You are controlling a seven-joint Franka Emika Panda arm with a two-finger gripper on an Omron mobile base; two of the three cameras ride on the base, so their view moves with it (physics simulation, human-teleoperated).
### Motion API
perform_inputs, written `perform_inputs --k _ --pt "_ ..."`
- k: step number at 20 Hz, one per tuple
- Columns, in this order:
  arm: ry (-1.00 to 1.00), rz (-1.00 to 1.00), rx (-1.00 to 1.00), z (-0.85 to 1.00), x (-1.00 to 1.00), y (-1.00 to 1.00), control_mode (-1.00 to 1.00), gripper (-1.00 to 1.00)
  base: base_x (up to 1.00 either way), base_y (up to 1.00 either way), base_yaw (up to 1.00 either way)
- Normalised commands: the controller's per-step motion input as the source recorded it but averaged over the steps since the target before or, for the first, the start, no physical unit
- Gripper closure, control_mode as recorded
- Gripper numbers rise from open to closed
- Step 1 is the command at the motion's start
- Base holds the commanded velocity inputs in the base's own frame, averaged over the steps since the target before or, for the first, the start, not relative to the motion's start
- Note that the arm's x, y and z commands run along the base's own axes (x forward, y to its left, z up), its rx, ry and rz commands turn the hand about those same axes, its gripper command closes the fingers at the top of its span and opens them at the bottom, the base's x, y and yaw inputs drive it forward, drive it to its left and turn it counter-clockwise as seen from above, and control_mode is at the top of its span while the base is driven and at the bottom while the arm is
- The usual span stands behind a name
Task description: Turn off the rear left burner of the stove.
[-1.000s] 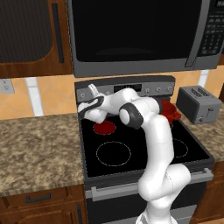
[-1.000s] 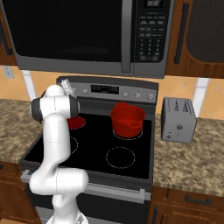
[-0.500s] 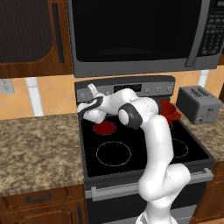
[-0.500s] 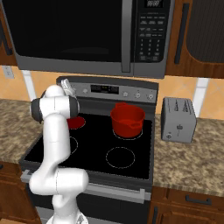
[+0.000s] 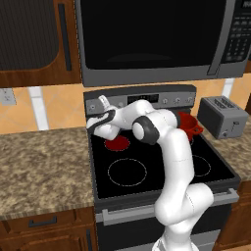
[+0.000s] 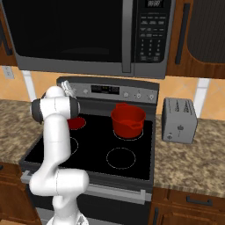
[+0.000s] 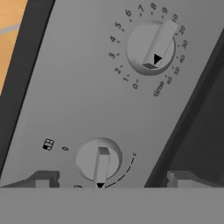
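the stove (image 5: 162, 171) sits under the microwave (image 5: 157, 39), with its grey back panel (image 7: 87, 96) carrying the knobs. the rear left burner (image 5: 117, 143) glows red on the black glass at the back left of the top, just below the arm's wrist; the red pot (image 6: 128, 121) occupies the rear right zone, and a toaster (image 6: 178, 119) stands on the counter to the right. the gripper (image 7: 105, 181) is raised to the left end of the panel, facing it squarely. in the hand view a small knob (image 7: 99, 159) lies between the two fingertips (image 7: 43, 178), with a larger timer dial (image 7: 151, 48) beyond it. to do this step well, centre the knob's raised bar between the fingers, advance until they flank it, close firmly, then rotate to the off mark without slipping. the fingers stand wide apart, hold nothing, and appear not to touch the knob.
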Motion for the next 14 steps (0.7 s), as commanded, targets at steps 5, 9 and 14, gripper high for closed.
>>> perform_inputs --k 5,9,14 --pt "0.0 0.0 0.01 0.0 0.0 -0.01 -1.0 1.0 0.0 0.0 0.0" --pt "0.0 0.0 0.07 0.0 0.0 -0.01 -1.0 1.0 0.0 0.0 0.0" --pt "0.02 0.0 0.15 0.01 0.0 0.0 -1.0 1.0 0.0 0.0 0.0"
